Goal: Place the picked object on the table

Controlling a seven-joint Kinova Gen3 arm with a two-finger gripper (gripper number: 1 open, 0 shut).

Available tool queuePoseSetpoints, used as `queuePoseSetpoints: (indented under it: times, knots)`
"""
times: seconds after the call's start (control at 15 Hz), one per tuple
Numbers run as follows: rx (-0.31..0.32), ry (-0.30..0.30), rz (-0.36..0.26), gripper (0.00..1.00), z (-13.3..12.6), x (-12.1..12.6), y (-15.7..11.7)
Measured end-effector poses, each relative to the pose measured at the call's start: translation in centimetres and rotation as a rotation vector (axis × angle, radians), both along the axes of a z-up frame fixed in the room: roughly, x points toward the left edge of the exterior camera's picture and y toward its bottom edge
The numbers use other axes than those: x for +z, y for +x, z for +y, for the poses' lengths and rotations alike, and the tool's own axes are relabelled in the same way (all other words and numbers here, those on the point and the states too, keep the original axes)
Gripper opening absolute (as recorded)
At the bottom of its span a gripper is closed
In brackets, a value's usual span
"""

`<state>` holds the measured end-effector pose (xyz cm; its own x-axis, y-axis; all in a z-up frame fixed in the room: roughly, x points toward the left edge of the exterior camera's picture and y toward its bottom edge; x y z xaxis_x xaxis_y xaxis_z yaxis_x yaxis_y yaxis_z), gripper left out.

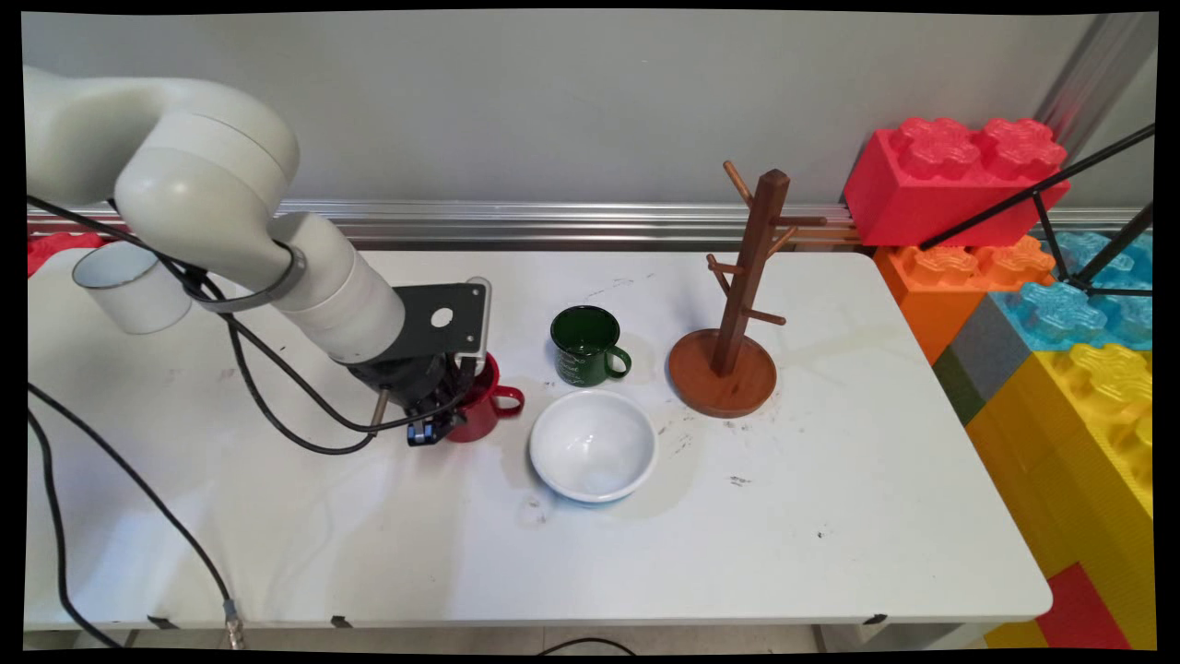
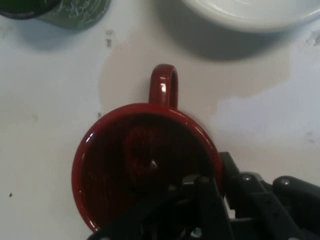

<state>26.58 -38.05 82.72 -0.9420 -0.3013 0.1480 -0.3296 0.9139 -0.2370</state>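
Note:
A red mug [image 1: 487, 402] stands upright on the white table [image 1: 830, 498], its handle pointing right toward the white bowl [image 1: 593, 445]. My gripper [image 1: 458, 398] reaches down onto the mug's left rim. In the hand view one finger [image 2: 204, 197] is inside the red mug [image 2: 125, 165] and the other sits just outside its wall, so the gripper [image 2: 218, 186] is shut on the rim. The mug looks empty. The white bowl [image 2: 250, 12] and a green mug [image 2: 75, 15] show at the top of the hand view.
The green mug [image 1: 586, 346] stands behind the bowl. A wooden mug tree [image 1: 737, 314] on a round base stands to the right. A white mug [image 1: 129, 286] sits at the far left behind the arm. Large foam blocks [image 1: 949, 175] border the table's right side.

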Motion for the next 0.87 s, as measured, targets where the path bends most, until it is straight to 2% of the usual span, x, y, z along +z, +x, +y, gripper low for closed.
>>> queuePoseSetpoints:
  times: [0.2,0.27,0.87]
  knots:
    - [-0.007,-0.003,0.006,0.00,-0.06,-0.40,0.00]
    - [-0.009,-0.005,0.010,1.00,-0.06,-0.50,-0.02]
    - [-0.035,-0.008,0.025,1.00,0.02,-0.87,0.33]
